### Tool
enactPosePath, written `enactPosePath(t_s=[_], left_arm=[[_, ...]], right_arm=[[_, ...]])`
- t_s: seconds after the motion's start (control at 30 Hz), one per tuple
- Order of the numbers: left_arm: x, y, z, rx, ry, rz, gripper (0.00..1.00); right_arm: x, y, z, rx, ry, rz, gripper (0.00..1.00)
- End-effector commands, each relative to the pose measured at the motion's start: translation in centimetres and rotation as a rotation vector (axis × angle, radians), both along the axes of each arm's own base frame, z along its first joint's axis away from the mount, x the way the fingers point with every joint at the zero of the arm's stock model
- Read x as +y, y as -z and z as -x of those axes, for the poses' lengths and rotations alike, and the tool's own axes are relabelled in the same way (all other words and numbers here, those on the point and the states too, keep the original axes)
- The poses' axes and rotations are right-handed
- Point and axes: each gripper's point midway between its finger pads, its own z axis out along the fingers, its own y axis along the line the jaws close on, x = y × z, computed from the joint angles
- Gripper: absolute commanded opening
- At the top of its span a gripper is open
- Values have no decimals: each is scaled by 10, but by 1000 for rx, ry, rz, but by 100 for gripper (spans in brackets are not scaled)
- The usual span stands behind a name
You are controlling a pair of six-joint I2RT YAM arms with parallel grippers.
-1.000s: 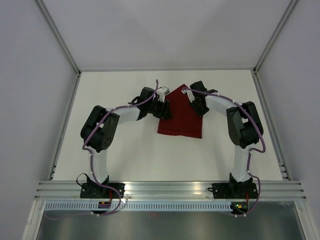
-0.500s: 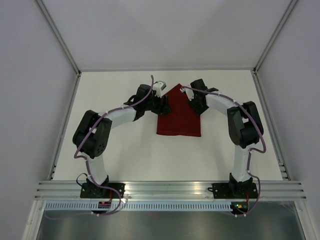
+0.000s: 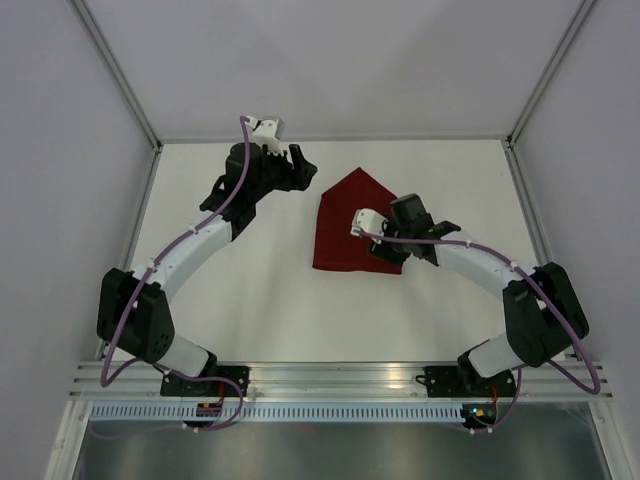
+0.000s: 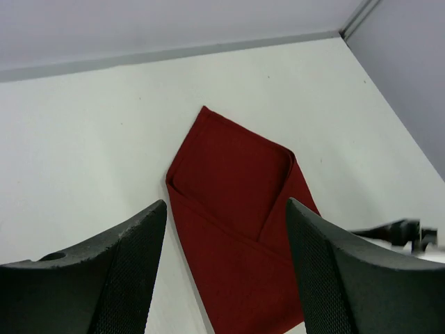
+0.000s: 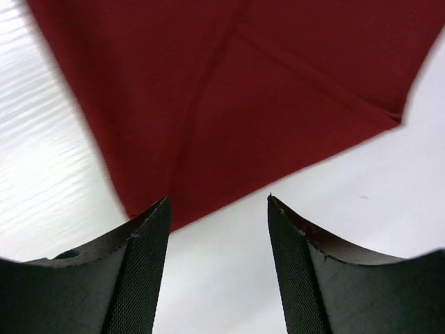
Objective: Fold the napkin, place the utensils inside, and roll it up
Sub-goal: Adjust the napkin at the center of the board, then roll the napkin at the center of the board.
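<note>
The dark red napkin (image 3: 350,215) lies flat mid-table, its two far corners folded in to a point. In the left wrist view the napkin (image 4: 236,229) shows its crossing folds. My left gripper (image 3: 303,167) is raised to the napkin's far left, apart from it, and the left gripper (image 4: 227,203) is open and empty. My right gripper (image 3: 388,250) hovers at the napkin's near right corner. The right gripper (image 5: 218,200) is open, with bare table between its fingers, just off the edge of the napkin (image 5: 229,90). No utensils are in view.
The white table (image 3: 250,290) is walled on the left, back and right. An aluminium rail (image 3: 340,375) carrying both arm bases runs along the near edge.
Both grippers opened and left the napkin's far folds. The left arm swung up and away to the far left. The right gripper drew back to the napkin's near right corner.
</note>
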Motion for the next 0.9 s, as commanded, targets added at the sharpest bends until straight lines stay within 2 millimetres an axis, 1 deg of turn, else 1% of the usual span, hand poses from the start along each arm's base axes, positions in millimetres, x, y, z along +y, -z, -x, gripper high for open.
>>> enactPosePath(t_s=[0.0,0.03,0.07,0.1,0.13,0.17,0.23,0.43,0.57,0.77,0.83,0.87], left_arm=[[12,-24,9,-11,-63,33,74],[15,-27,9,-16,-73,30,75],[16,-30,10,-24,-74,30,75],[17,-31,11,-25,-75,29,75],[17,-31,12,-25,-77,28,75],[18,-34,13,-29,-78,30,75],[18,-32,14,-24,-78,27,74],[20,-27,16,-13,-82,24,74],[19,-25,15,-10,-81,25,74],[19,-23,15,-8,-79,24,74],[19,-24,15,-9,-79,25,74],[18,-23,15,-7,-78,24,73]], right_arm=[[29,1,22,-89,-204,-7,64],[31,6,28,-104,-231,-3,65],[35,4,31,-123,-250,-7,65],[39,10,38,-121,-273,-4,66],[44,4,34,-160,-284,-15,66],[47,5,36,-163,-298,-15,66],[49,4,37,-169,-312,-20,67],[58,1,51,-164,-357,-36,67],[69,5,62,-158,-383,-41,67],[76,16,68,-182,-399,-26,66],[77,18,66,-207,-390,-21,65],[78,21,69,-209,-395,-13,65]])
